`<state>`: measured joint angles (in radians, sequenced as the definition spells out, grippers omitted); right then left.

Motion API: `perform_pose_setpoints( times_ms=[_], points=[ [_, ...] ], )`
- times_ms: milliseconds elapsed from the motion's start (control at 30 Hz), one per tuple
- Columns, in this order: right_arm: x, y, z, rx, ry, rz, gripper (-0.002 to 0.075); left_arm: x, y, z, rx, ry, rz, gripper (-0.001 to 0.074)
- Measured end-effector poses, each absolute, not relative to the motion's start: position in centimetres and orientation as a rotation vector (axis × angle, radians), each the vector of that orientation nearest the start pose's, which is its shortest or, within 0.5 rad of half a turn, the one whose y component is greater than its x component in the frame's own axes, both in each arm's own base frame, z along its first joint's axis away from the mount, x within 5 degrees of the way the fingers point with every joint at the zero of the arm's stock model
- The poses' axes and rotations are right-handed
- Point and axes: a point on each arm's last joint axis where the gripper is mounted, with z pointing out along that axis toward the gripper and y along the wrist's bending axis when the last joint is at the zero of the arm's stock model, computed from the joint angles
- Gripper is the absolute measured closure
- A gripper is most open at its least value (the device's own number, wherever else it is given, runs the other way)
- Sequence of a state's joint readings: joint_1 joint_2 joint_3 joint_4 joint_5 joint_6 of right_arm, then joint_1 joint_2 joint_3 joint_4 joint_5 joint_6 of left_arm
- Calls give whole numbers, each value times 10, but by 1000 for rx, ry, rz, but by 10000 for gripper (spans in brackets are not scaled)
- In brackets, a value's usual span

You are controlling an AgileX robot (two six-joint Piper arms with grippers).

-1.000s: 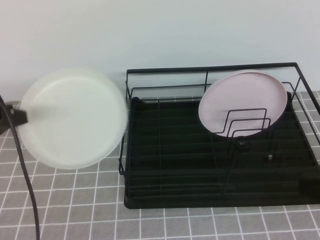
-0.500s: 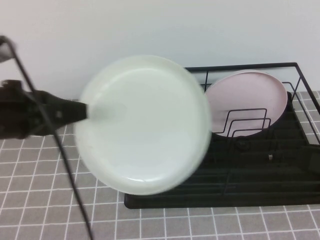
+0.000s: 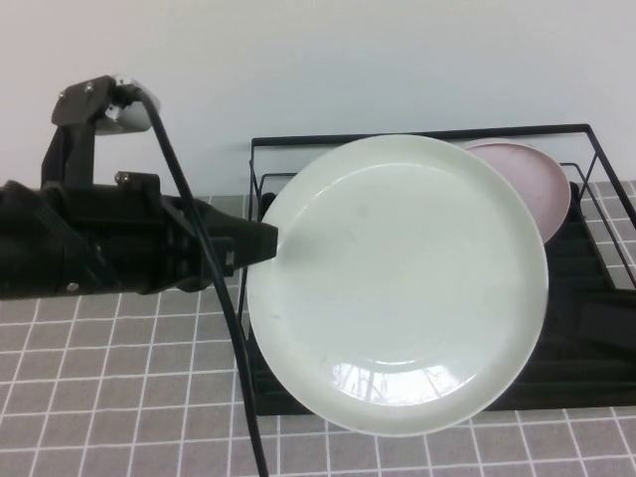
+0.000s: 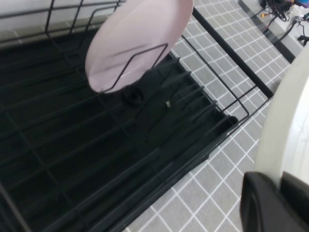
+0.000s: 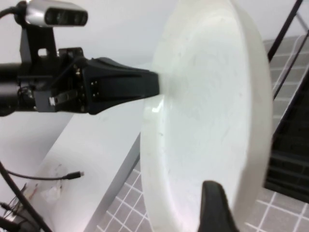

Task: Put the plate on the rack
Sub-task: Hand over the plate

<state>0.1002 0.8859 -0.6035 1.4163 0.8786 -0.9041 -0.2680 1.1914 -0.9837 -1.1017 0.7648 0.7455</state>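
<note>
My left gripper (image 3: 270, 244) is shut on the left rim of the glossy white plate (image 3: 397, 283) and holds it in the air, tilted face-up, over the black wire rack (image 3: 596, 338). The plate hides most of the rack in the high view. In the left wrist view the gripper (image 4: 279, 186) pinches the plate's rim (image 4: 289, 130) above the rack's tray (image 4: 72, 125). My right gripper (image 5: 215, 208) is at the right edge of the high view. In its own wrist view it shows as a dark shape in front of the plate (image 5: 203, 116).
A pale pink plate (image 3: 542, 184) leans upright against the wire dividers at the rack's back right, also in the left wrist view (image 4: 135, 43). The rack stands on a grey tiled mat (image 3: 119, 397) against a white wall. The left arm's cable (image 3: 214, 288) hangs down.
My left arm has carried the white plate from left of the rack rightward and nearer the camera. It now hangs over the rack and covers most of the pink plate.
</note>
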Motion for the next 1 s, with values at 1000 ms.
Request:
perform_pose_setpoints(
  times_ms=[1000],
  points=[
    [199, 103, 305, -485, 1966, 1286, 468, 220, -119, 355, 482, 2077, -986, 735]
  ],
)
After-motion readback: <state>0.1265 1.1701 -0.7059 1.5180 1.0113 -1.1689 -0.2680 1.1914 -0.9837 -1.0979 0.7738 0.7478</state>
